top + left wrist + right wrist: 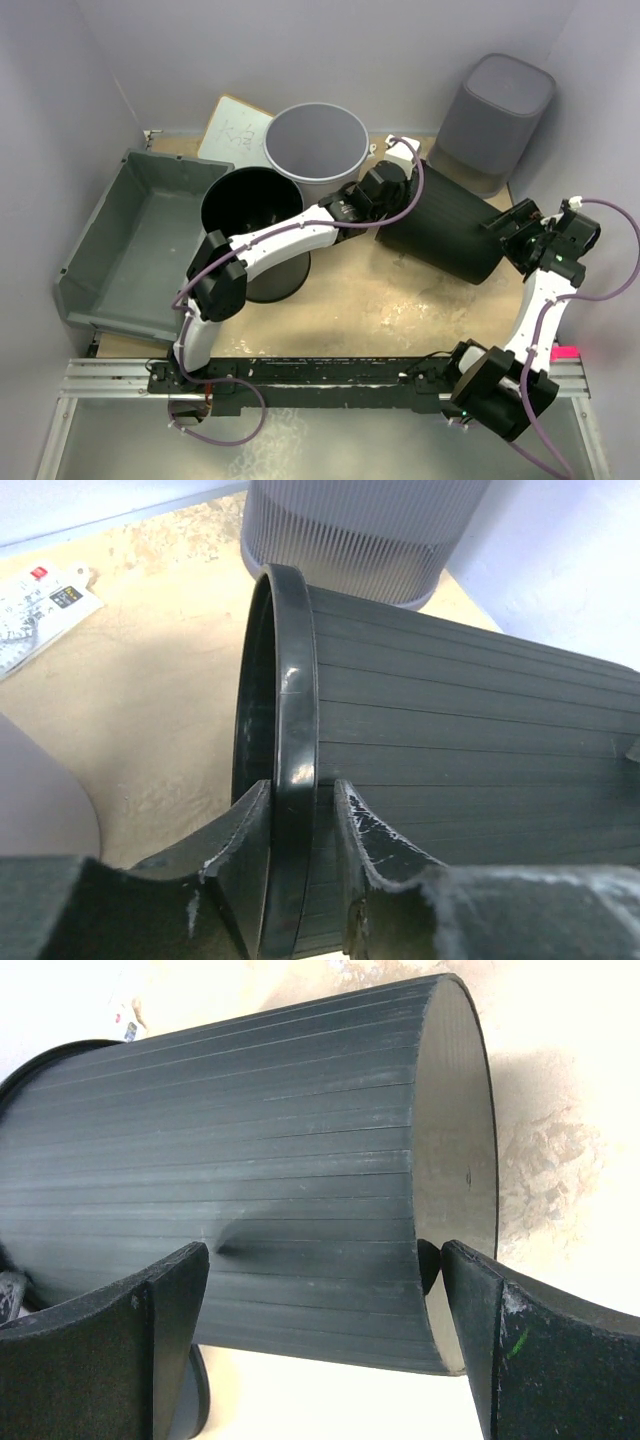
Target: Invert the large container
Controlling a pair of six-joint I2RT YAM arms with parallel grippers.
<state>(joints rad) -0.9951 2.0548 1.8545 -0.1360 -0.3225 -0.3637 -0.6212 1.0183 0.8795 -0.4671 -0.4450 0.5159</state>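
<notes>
A wide shallow grey tub sits at the far left with its open side up, tilted against the left wall; neither gripper is near it. The large container, a black ribbed bucket (450, 228), lies on its side at the centre right. My left gripper (390, 200) straddles the rim of this lying bucket (296, 710), with its jaws (302, 800) narrowly open: one pad touches the rim and a thin gap shows at the other. My right gripper (508, 228) is wide open over the base end of the lying bucket (250, 1140), nothing pinched in the gripper (325, 1270).
An upright black bucket (250, 215) stands beside the tub, under my left arm. A light grey bucket (315, 140) (350, 530) stands behind it. A tall dark-grey bin (495, 105) is at the back right. A printed sheet (235, 125) (40, 610) lies at the back.
</notes>
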